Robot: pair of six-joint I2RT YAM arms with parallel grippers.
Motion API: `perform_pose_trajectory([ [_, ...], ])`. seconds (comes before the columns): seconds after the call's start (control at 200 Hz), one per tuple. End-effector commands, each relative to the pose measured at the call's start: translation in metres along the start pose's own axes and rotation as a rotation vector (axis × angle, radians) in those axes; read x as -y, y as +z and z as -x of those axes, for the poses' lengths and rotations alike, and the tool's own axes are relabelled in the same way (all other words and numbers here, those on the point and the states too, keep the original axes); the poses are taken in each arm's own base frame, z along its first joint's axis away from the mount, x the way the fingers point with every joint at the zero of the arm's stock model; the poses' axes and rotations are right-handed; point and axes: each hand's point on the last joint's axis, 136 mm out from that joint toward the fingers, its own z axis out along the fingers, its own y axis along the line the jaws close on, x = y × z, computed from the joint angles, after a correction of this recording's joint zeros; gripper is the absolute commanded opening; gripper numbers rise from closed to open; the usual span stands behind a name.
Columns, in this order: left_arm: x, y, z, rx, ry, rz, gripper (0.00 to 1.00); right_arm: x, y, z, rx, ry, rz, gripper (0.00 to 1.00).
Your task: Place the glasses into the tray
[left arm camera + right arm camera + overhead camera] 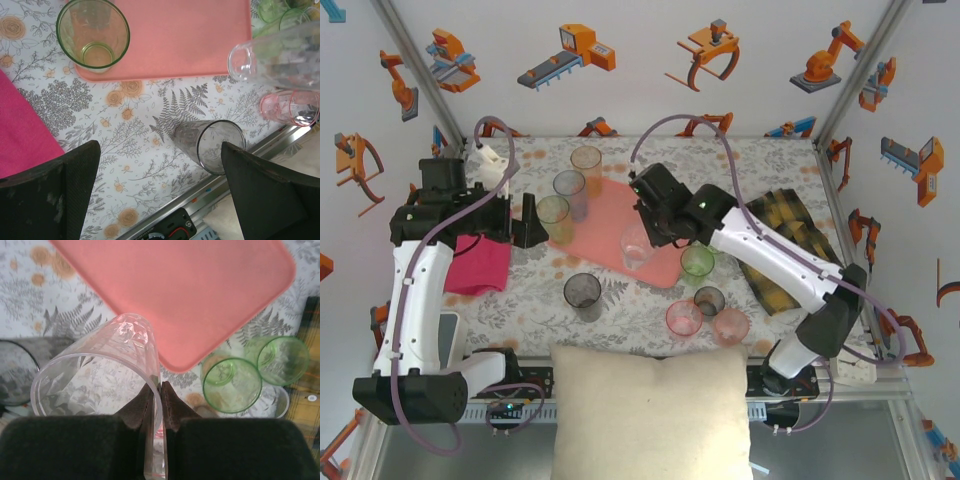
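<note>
right gripper (160, 390) pinched nearly shut on the wall of a clear glass (95, 375), one finger inside the rim, one outside. glass hangs at the near edge of the tray (190, 295) and looks lifted off the table (30, 295). i read this as the placing step, mid-carry: grasp made, release not yet done. glass is tilted well off upright; long axis runs slantwise, base aimed toward the tray, mouth back toward the gripper. next move, as i judge it: carry further in over bare tray, swing the base down till the axis stands upright, lower to contact, then part the fingers. rim pinch is thin, so go slow or it may swing. left gripper (160, 200) spread wide, holding nothing, just off the tray's left corner, where a green glass (93, 35) stands upright.
</note>
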Motion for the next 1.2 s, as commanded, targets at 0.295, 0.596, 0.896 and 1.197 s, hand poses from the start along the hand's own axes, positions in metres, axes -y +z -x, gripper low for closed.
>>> perform_pose_trajectory([
  [0.295,0.003,-0.017,0.022,0.073,0.015,0.000,0.99,0.047,0.052,0.086,0.066,0.037,-0.070,0.12],
  [0.596,0.007,-0.021,0.025,0.078,0.016,-0.011,0.99,0.057,0.101,0.120,0.078,0.039,-0.068,0.12],
  [0.896,0.006,-0.018,0.023,0.076,-0.006,-0.028,0.99,0.057,0.136,0.130,0.090,0.033,-0.052,0.13],
  [1.197,0.007,-0.015,0.023,0.081,-0.012,-0.042,0.99,0.054,0.159,0.131,0.097,0.025,-0.046,0.12],
])
